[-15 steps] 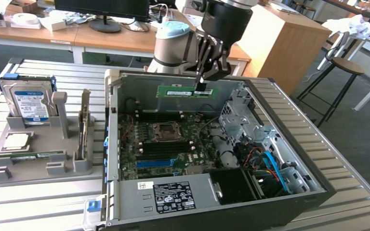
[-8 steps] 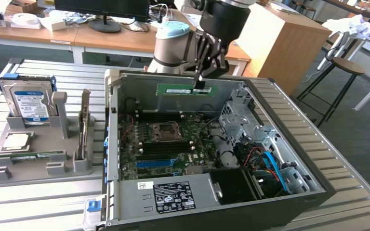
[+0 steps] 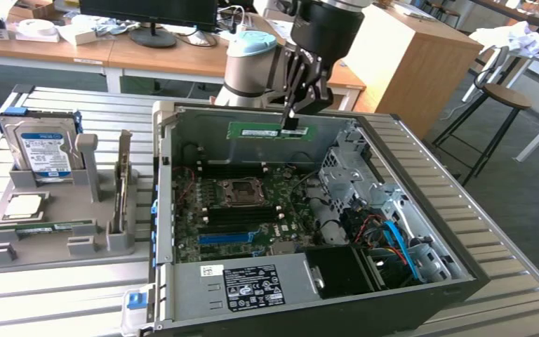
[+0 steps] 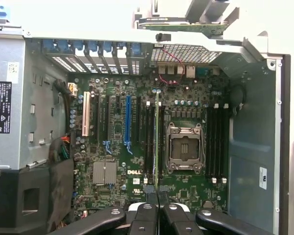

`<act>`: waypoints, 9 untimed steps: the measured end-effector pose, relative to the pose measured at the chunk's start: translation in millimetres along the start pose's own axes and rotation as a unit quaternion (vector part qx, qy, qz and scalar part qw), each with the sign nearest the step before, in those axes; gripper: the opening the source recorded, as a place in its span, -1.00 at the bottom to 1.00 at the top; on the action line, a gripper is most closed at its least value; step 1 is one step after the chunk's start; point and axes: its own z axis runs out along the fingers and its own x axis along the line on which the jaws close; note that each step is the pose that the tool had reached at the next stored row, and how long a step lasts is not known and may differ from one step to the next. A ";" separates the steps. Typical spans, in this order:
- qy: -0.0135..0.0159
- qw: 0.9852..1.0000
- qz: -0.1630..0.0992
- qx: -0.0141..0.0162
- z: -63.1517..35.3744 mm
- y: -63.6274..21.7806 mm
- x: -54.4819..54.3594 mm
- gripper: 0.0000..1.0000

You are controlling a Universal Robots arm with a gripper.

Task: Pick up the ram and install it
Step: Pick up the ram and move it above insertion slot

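Green ram (image 3: 255, 130) clamped in end effector (image 3: 291, 128) over motherboard (image 4: 186, 192) printed DELL.

grey arm (image 3: 249, 77) with pale blue cap (image 3: 250, 42); black fingers (image 4: 150, 198).

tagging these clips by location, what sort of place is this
Likely a robotics lab or workshop: the gripper holds the ram over an open computer case on a slatted metal bench, office desks behind.
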 end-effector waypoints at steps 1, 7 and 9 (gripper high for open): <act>0.000 1.000 0.000 0.000 0.5 0.0 0.0 -0.77; 0.000 1.000 0.000 0.000 5.0 -0.2 0.2 -0.77; 0.000 1.000 0.000 0.000 6.7 -0.3 0.3 -0.77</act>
